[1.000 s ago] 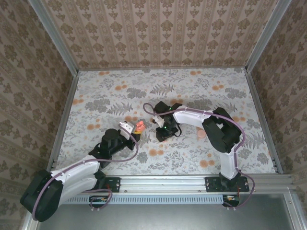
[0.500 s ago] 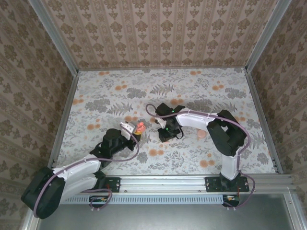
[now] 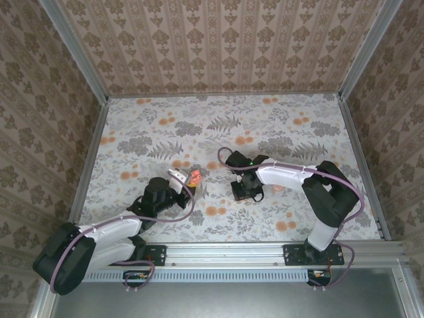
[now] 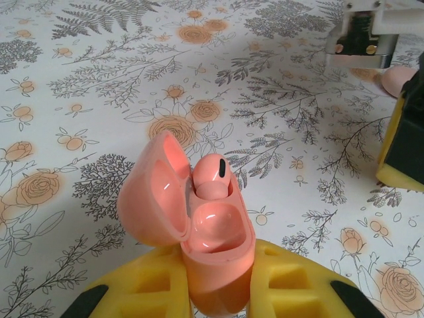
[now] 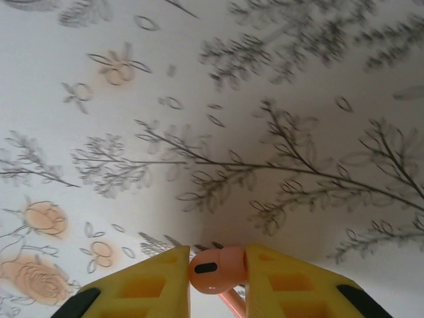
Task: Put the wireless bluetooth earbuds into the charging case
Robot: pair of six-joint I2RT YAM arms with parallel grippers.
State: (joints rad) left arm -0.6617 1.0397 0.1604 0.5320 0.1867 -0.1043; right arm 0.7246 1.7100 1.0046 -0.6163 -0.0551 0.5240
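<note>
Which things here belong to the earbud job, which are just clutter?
Job: charging case, lid open; earbud seated in it; second earbud in right gripper.
Lying about: pale-pink disc; orange flowers, only printed.

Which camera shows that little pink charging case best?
The left wrist view: the charging case is close up, lid open, one earbud seated inside, held in the left gripper. In the top view it is a tiny coral spot.
</note>
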